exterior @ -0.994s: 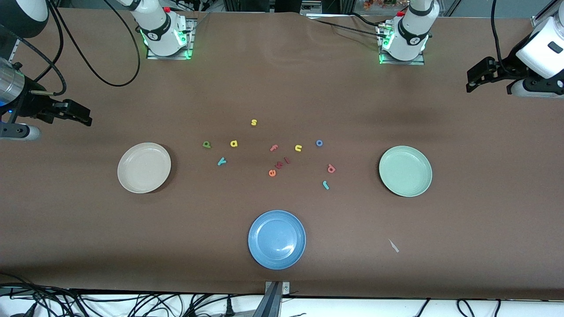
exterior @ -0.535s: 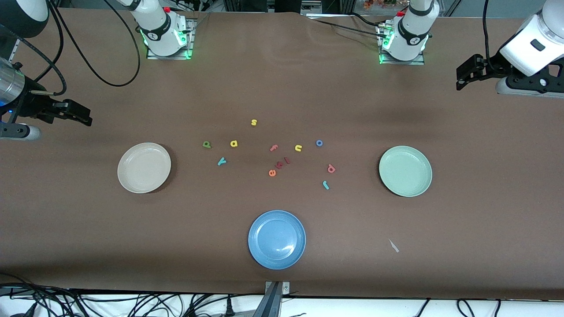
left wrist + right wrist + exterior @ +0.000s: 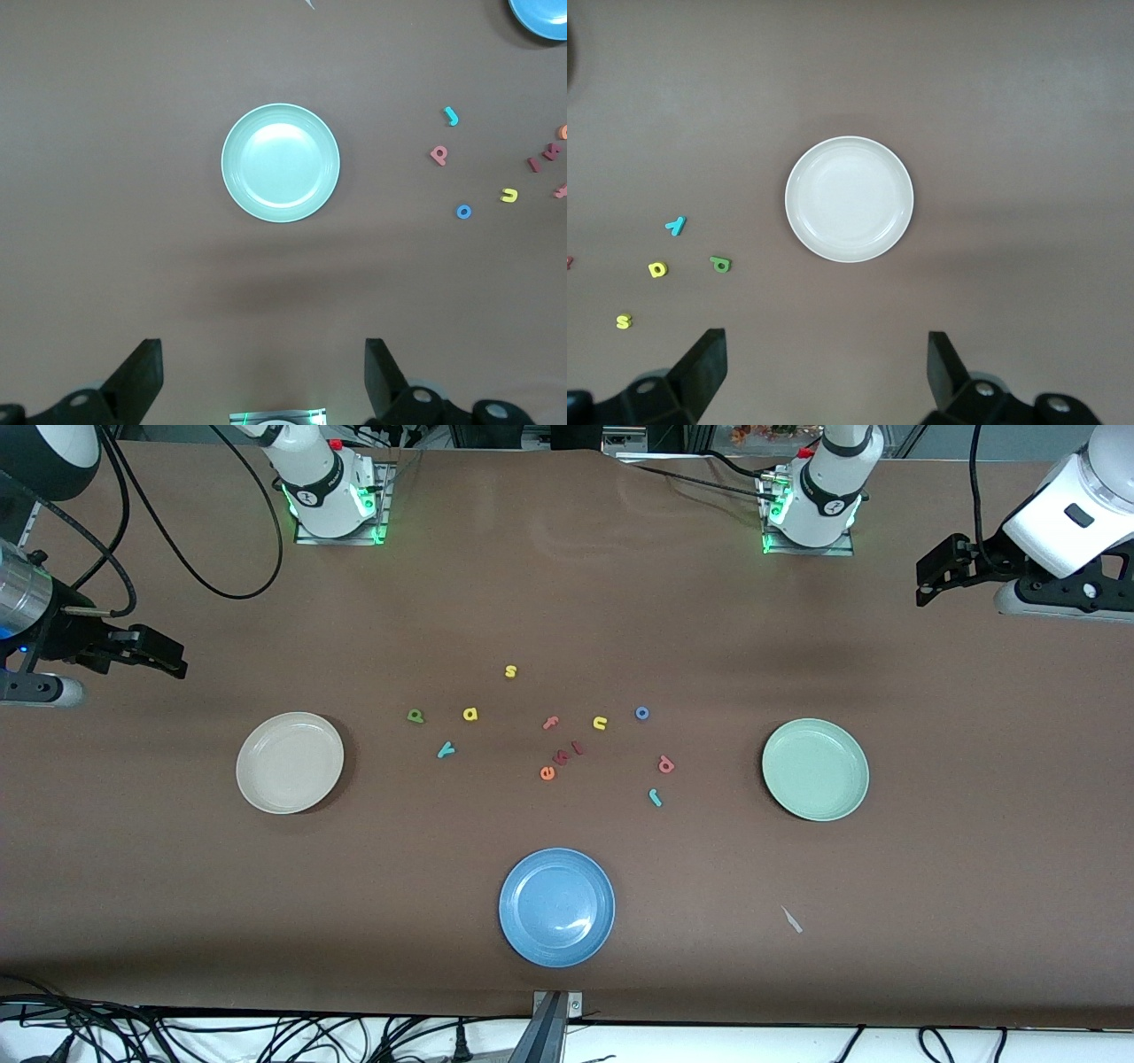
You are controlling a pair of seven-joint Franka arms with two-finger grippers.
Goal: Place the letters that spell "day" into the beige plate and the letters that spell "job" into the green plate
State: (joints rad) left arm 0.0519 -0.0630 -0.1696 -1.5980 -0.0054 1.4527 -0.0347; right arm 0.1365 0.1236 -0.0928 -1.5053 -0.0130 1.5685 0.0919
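The beige plate (image 3: 290, 763) (image 3: 849, 199) lies empty toward the right arm's end, the green plate (image 3: 815, 770) (image 3: 280, 162) empty toward the left arm's end. Between them on the table lie the green d (image 3: 415, 715), yellow a (image 3: 469, 713) and teal y (image 3: 446, 750), and nearer the green plate the blue o (image 3: 642, 712), red b (image 3: 666, 763) and teal j (image 3: 655, 797). My left gripper (image 3: 926, 586) (image 3: 261, 354) hangs open over the table's left-arm end. My right gripper (image 3: 177, 662) (image 3: 824, 347) hangs open over the right-arm end. Neither holds anything.
A blue plate (image 3: 556, 906) sits empty near the front edge. Other letters lie among the task's: yellow s (image 3: 510, 671), pink f (image 3: 551, 723), yellow u (image 3: 600, 723), orange e (image 3: 547, 773) and two small red pieces (image 3: 569, 753). A pale scrap (image 3: 791, 919) lies near the front.
The left arm has shifted slightly, then settled. The right arm, letters and plates have not moved.
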